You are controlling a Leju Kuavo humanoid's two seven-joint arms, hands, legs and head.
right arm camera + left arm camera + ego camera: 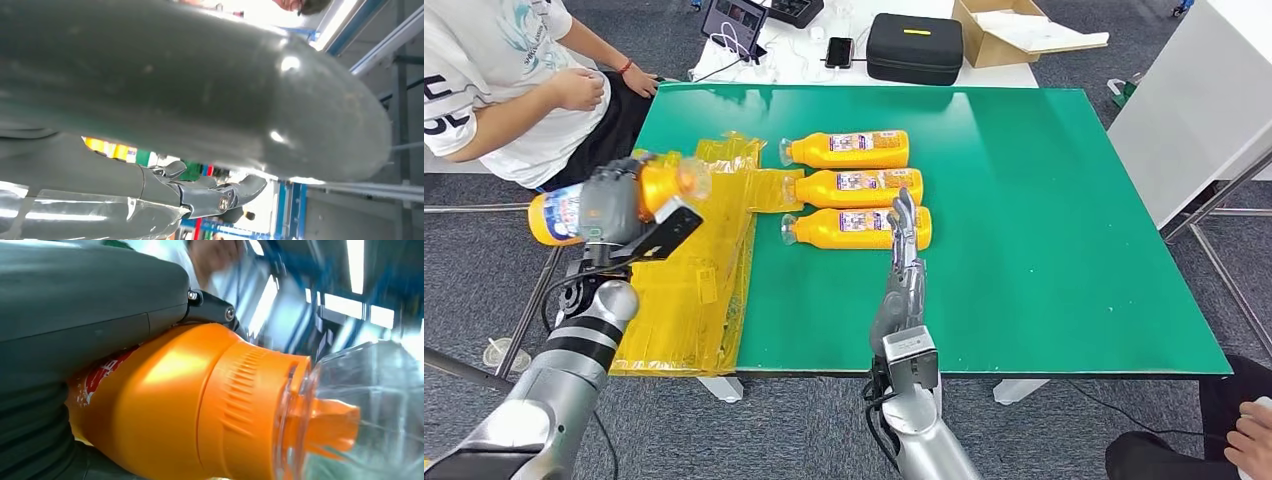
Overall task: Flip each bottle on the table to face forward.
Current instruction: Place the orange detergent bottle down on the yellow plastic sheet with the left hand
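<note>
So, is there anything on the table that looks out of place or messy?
Yes. Crumpled yellow plastic wrap lies over the left edge of the green table, partly hanging off. The three bottles lie neatly in a row, labels up. The left hand holds a fourth bottle off the table.

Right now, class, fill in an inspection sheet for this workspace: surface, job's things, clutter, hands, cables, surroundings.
Surface: green table, flat.
Job's things: three orange bottles lying in a row, labels up; a fourth bottle lifted over the table's left edge.
Clutter: yellow plastic wrap crumpled along the left side.
Hands: left hand grips the lifted bottle; right hand rests extended over the nearest bottle, holding nothing.
Cables: white cords on the far white table.
Surroundings: seated person, black case, cardboard box.
</note>
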